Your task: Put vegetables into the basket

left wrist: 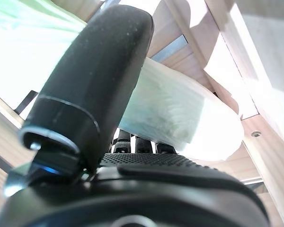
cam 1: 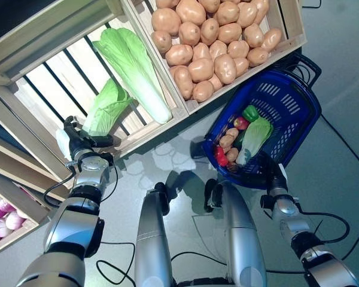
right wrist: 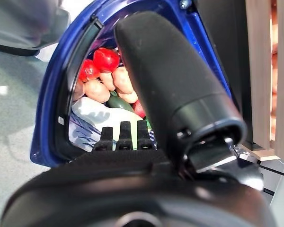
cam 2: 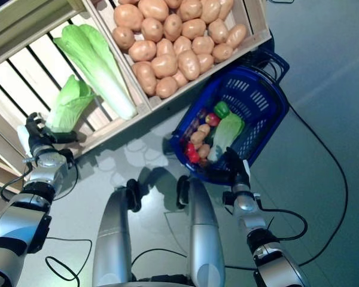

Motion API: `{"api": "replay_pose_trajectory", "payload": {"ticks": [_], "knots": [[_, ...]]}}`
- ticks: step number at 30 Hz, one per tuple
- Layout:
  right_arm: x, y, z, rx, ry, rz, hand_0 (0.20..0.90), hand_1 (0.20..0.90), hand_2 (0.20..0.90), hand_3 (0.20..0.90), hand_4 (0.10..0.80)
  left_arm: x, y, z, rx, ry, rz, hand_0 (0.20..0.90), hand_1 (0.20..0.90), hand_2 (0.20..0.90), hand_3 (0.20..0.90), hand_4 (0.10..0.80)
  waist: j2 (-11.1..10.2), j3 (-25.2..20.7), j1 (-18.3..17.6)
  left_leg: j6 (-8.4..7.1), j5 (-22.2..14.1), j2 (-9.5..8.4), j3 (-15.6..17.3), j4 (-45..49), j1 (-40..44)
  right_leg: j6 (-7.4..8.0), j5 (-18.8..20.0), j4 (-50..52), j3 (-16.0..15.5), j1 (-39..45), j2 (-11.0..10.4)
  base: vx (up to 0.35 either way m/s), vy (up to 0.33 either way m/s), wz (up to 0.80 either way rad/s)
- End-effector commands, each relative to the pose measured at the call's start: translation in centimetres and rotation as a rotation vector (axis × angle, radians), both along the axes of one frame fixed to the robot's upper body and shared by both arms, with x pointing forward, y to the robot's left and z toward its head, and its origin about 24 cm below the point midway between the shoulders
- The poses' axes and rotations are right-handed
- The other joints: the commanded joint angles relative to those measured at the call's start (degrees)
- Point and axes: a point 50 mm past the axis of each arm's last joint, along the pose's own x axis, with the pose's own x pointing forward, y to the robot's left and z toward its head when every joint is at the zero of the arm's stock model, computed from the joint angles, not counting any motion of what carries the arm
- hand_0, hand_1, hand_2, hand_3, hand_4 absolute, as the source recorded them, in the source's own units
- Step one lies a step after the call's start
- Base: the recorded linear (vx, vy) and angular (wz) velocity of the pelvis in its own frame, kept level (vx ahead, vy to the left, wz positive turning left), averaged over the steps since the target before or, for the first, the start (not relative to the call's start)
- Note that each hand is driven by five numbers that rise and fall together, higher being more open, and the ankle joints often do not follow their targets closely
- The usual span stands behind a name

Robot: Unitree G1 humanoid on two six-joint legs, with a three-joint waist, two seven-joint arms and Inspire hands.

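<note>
Pale green leafy cabbage (cam 1: 105,107) lay at the front edge of the slatted wooden crate (cam 1: 48,84), its white stalk end between the open fingers and thumb of the left hand (cam 1: 78,143). Right hand (cam 1: 274,176) was open at the rim of the blue plastic basket (cam 1: 293,101), which held another cabbage, potatoes and red vegetables beside the potato crate (cam 1: 290,30).

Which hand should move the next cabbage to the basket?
Left. The left hand is already open at the small cabbage in the crate; the right hand is open at the basket rim.
</note>
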Motion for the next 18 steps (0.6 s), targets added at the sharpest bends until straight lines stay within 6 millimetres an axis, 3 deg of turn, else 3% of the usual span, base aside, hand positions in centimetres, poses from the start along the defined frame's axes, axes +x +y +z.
{"api": "replay_pose_trajectory", "payload": {"ticks": [1,7,18], "knots": [[-0.33,-0.31,1.36,0.063,-0.133,-0.050,0.900,0.900,0.900,0.900,0.800,-6.56,0.58,-10.11,-0.239,0.345,0.128,0.300,0.300,0.300,0.300,0.400,-1.99,-1.17,0.72,4.12,-4.91,-2.35,4.74,-0.70,2.83,2.54,2.21,-5.11,1.52,3.61,-1.17,0.000,0.000,0.00],[-0.07,-0.12,2.32,0.068,-0.176,-0.055,0.900,0.900,0.900,0.900,0.800,-6.21,0.22,-9.92,-0.258,0.308,0.086,0.300,0.300,0.300,0.300,0.400,-1.86,-0.96,0.85,4.11,-5.10,-2.45,4.73,-0.76,2.70,2.61,2.07,-4.92,1.43,3.38,-1.33,0.000,0.000,0.00],[-0.51,-0.49,2.03,0.075,-0.185,-0.055,0.900,0.900,0.900,0.900,0.800,-6.96,0.09,-10.68,-0.257,0.304,0.096,0.300,0.300,0.300,0.300,0.400,-1.66,-2.31,1.04,3.96,-4.71,-2.44,4.87,-3.45,7.14,2.80,2.26,-7.98,1.38,7.68,-1.24,0.000,0.000,0.00]]}}
